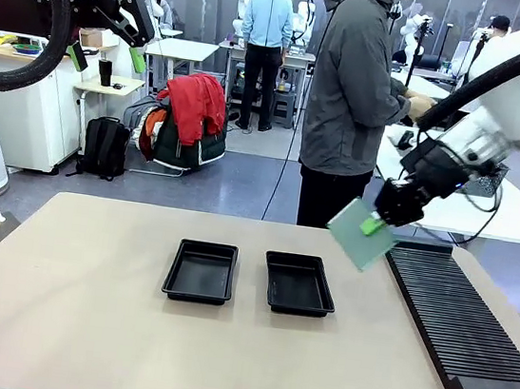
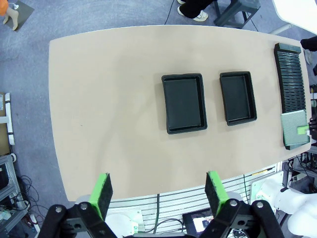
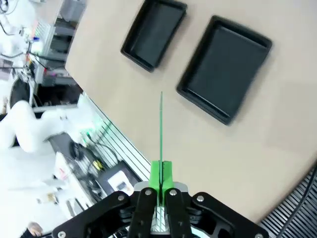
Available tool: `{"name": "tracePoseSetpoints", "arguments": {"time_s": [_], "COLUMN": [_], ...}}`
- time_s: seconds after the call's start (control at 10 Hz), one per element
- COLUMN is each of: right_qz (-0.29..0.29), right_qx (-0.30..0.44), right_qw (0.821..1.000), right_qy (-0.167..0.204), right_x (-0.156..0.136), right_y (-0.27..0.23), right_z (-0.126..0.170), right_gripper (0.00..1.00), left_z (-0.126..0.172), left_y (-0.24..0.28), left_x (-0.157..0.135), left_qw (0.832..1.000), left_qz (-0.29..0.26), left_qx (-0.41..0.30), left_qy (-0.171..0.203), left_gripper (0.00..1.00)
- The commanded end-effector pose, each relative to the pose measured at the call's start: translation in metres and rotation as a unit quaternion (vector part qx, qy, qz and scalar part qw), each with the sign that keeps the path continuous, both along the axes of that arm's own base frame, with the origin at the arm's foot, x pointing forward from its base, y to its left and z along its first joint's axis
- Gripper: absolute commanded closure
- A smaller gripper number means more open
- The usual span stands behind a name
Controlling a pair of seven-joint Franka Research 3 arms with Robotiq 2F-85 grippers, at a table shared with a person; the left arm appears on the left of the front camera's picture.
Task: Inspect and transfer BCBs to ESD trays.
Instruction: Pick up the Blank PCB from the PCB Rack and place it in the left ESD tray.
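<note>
Beige tabletop point(image 1: 80, 324) holds two shallow black plastic trays point(image 1: 201, 271) side by side. Right hand point(image 1: 374, 226) is clenched on a thin flat green board point(image 1: 362, 235), tilted in the air just right of the right tray point(image 1: 298, 284); that tray lies down and left of it. Left hand point(image 1: 107, 57) hangs released, high and far left of that tray.

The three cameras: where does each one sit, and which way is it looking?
Front view: fixed at the robot's table edge, looking across at a person; both arms show, right gripper holding a green board.
Left wrist view: high up, looking down the open left gripper at the table.
Right wrist view: looking along shut fingers pinching the board edge-on.
Shared: all show the two black trays.
</note>
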State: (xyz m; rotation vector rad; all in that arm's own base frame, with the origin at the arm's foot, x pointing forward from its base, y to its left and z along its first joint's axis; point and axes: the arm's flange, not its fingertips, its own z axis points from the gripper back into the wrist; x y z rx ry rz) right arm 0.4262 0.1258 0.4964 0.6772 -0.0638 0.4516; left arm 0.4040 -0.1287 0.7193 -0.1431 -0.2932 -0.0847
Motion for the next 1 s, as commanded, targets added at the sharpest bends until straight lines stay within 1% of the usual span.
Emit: {"name": "tracePoseSetpoints", "arguments": {"time_s": [0.0,0.3,0.5,0.6,0.8,0.9], "right_qz": [-0.058,-0.111,-0.132,-0.141,-0.135,-0.147], "right_qx": [0.047,0.07,0.093,0.105,0.147,0.16], "right_qw": [0.997,0.991,0.986,0.984,0.978,0.974], "right_qy": [-0.011,0.026,0.037,0.042,0.061,0.061], "right_x": [-0.012,-0.009,-0.001,0.002,0.008,0.011], "right_y": [0.037,0.093,0.131,0.147,0.175,0.19], "right_z": [-0.015,-0.05,-0.072,-0.08,-0.102,-0.113], "right_gripper": [0.98,0.98,0.98,0.98,0.98,0.98], "left_z": [0.0,0.0,0.0,0.0,0.0,0.0], "left_y": [0.0,0.0,0.0,0.0,0.0,0.0], "left_x": [-0.001,-0.001,-0.001,-0.001,-0.001,-0.001], "left_qw": [1.0,1.0,1.0,1.0,1.0,1.0], "left_qz": [0.0,0.0,0.0,0.0,0.0,0.0], "left_qx": [0.001,0.001,0.001,0.001,0.001,0.001], "left_qy": [-0.001,-0.001,-0.001,-0.001,-0.001,-0.001], "left_gripper": [0.0,0.0,0.0,0.0,0.0,0.0]}}
